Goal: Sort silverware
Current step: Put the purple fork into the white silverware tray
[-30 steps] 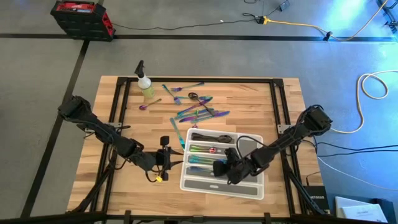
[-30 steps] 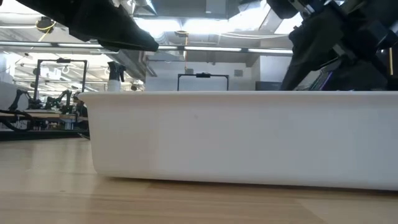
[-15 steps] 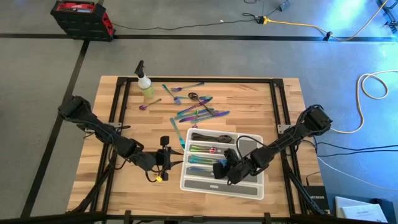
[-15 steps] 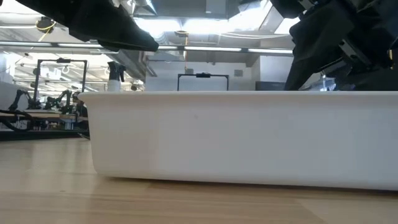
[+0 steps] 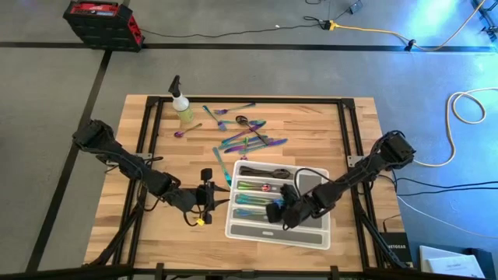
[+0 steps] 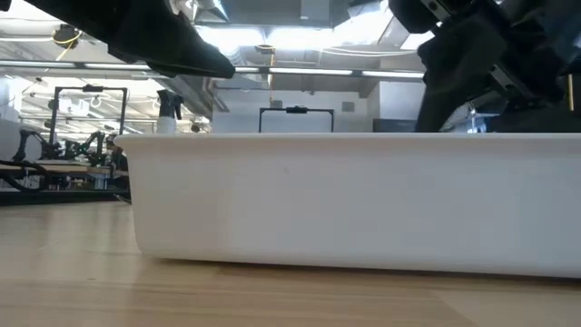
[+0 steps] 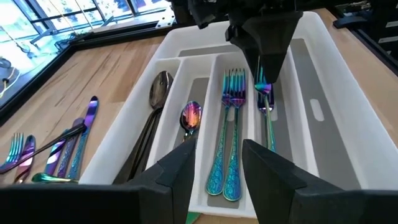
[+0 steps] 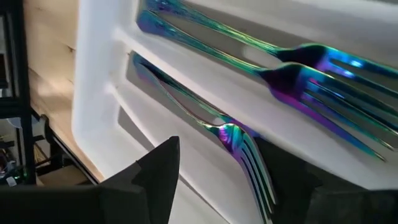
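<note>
Now the right claw (image 5: 277,215) hangs over the white compartment tray (image 5: 311,236) with its fingers spread apart and nothing between them. Just under it a rainbow fork (image 8: 239,146) lies in its slot, beside the two forks (image 7: 229,134) already filed next door. Compared with a second ago, those fingers have opened and the fork has left them, so one more piece looks sorted. Off to its side, the left claw (image 5: 204,208) hovers over the bench, partly open and empty. Beyond the tray, loose silverware (image 5: 247,140) waits on the bench.
</note>
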{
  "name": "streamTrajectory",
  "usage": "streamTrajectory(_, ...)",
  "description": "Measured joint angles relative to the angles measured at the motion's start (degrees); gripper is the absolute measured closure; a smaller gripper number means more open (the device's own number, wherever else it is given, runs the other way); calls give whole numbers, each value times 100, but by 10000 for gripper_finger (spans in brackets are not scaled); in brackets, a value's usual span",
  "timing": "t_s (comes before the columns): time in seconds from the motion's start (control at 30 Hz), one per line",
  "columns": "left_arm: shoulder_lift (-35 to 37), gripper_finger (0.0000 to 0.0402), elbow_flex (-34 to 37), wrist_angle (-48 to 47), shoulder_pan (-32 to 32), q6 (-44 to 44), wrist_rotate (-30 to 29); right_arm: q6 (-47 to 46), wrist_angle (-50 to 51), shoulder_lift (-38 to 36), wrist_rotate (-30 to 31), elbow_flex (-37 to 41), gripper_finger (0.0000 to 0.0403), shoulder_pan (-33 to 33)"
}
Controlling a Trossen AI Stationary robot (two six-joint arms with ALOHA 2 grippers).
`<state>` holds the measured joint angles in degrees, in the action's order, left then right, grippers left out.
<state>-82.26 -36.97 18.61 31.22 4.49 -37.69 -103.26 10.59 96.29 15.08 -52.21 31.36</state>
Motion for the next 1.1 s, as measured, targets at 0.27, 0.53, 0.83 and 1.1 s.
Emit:
streamTrajectory(0.27,0,283,0,0,0,0,2,371,275,278,-539,-306,221,-235)
streamTrajectory(0.53,0,283,0,-2,0,2,2,544,695,403,-583,-564,221,-250)
streamTrajectory(0.83,0,283,0,0,-4,2,2,743,1793,403,-699,-933,221,-252)
streamTrajectory(1.1,0,283,0,-2,-4,24,2,827,2494,403,-761,-1268,221,-250)
